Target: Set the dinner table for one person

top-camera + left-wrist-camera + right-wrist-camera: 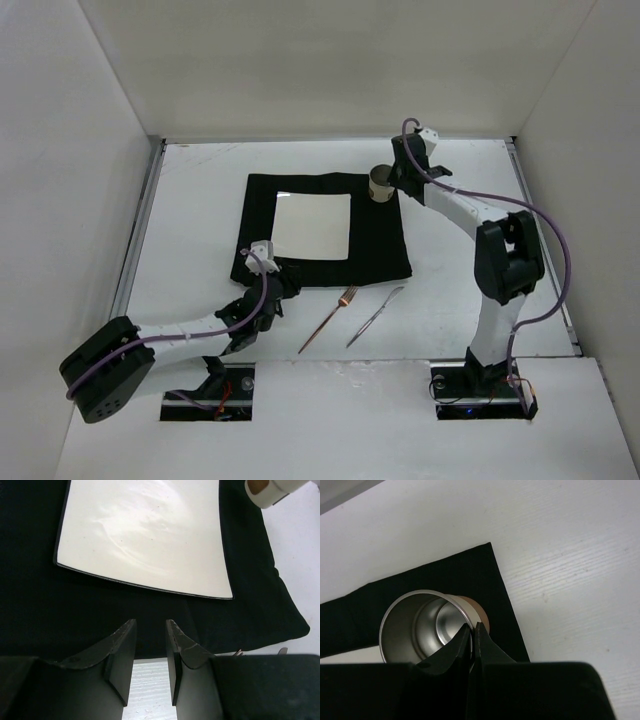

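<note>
On the white dinner table (200,190) lies a black cloth mat (380,250) with a square pale plate (313,225) on it. A metal cup (381,184) stands at the mat's far right corner. My right gripper (473,626) is shut on the cup's (420,625) rim, one finger inside and one outside. My left gripper (151,625) hovers open at the mat's (75,610) near edge with nothing between its fingers, the plate (145,535) ahead of it. A copper fork (330,319) and a silver knife (376,315) lie on the table in front of the mat.
Thin metal rails (137,240) run along the table's side edges, and white walls enclose it. Both arm bases (480,385) sit at the near edge. The fork and knife lie between the two arms.
</note>
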`<state>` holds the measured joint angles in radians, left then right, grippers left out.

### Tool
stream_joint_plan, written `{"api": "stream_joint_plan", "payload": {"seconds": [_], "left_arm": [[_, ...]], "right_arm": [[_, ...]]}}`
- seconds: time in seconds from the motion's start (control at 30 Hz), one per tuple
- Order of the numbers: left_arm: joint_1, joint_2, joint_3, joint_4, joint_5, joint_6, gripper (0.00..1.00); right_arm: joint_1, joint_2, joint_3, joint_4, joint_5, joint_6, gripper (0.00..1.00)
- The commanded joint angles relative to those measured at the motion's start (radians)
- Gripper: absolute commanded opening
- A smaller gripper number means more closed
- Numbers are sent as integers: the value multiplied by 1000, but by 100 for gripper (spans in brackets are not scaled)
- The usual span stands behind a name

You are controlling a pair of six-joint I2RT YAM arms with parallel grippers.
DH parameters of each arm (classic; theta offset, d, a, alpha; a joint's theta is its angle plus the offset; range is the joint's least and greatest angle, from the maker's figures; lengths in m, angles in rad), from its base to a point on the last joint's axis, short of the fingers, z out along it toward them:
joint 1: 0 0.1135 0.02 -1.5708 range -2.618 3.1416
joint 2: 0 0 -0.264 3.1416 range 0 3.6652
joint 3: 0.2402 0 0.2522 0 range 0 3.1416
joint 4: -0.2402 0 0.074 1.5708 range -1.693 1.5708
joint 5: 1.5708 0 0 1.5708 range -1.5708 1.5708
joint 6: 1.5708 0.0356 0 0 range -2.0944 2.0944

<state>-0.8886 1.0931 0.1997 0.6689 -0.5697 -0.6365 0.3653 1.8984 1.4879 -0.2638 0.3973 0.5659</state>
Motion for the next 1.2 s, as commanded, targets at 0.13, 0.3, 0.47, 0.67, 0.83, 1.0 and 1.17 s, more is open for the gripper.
{"api": "stream_joint_plan", "payload": {"seconds": [0.13, 0.3, 0.47, 0.67, 0.83, 1.0, 1.17], "left_arm": [[7, 11, 38, 81, -18, 41, 28], [7, 19, 40, 83, -16, 41, 28], [7, 24, 43, 83, -18, 43, 28], [-13, 27, 60, 72, -22, 69, 29], [-55, 21, 85, 19, -25, 70, 30], [-123, 1, 170, -230, -97, 31, 31], [-216, -24, 245, -492, -166, 0, 29]], "right_arm": [[-15, 73, 98, 54, -28, -12, 9], [-26, 103, 97, 60, -35, -15, 10], [-24, 103, 71, 69, -37, -21, 23], [-21, -14, 11, 115, -38, -47, 52], [-21, -174, -99, 149, -55, -57, 62], [-1, -352, -316, 244, -51, -48, 52], [40, -461, -506, 298, -32, 8, 12]]}}
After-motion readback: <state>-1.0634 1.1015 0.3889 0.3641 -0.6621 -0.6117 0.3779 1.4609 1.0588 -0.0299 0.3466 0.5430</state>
